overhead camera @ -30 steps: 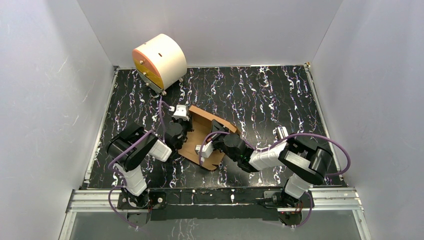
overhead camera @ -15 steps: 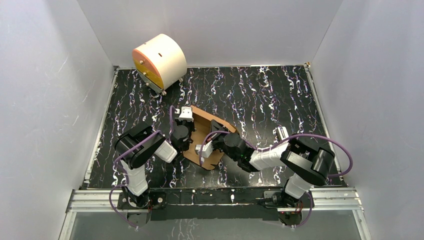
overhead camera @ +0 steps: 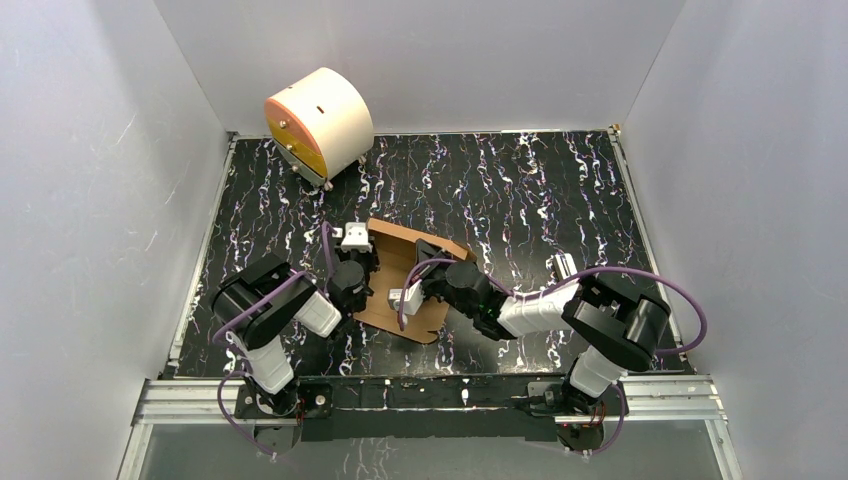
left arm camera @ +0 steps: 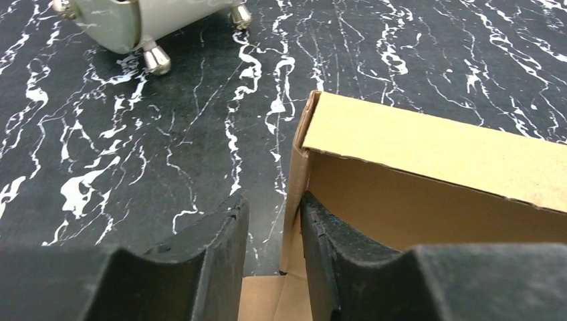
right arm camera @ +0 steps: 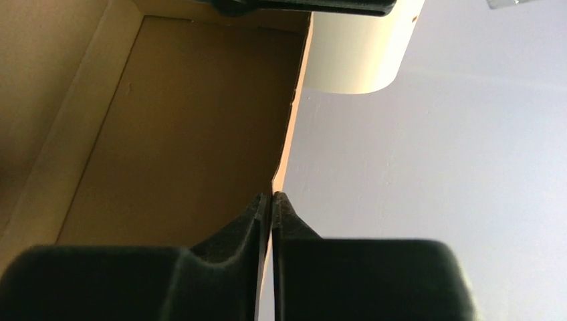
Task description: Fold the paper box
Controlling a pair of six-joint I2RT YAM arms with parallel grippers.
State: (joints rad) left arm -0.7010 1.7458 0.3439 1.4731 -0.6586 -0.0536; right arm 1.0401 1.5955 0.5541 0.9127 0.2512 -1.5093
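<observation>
The paper box (overhead camera: 405,262) is brown cardboard, partly folded, lying mid-table between both arms. My left gripper (overhead camera: 360,255) is at its left edge. In the left wrist view the gripper (left arm camera: 273,207) is open. Its fingers (left arm camera: 220,247) straddle the upright left wall of the box (left arm camera: 428,147); the wall rests against the right finger, with a gap to the left one. My right gripper (overhead camera: 418,278) is over the box's far part. In the right wrist view it (right arm camera: 271,198) is shut on the thin edge of a raised box wall (right arm camera: 187,120).
A cream cylinder with an orange face (overhead camera: 318,120) stands at the far left corner; its metal feet (left arm camera: 155,59) show in the left wrist view. A small white-and-black bar (overhead camera: 562,266) lies right of the box. Grey walls enclose the black marbled table (overhead camera: 520,190).
My left gripper has pulled back toward the near left, along the box's left edge. The box's left edge has shifted slightly left. The right gripper keeps its hold.
</observation>
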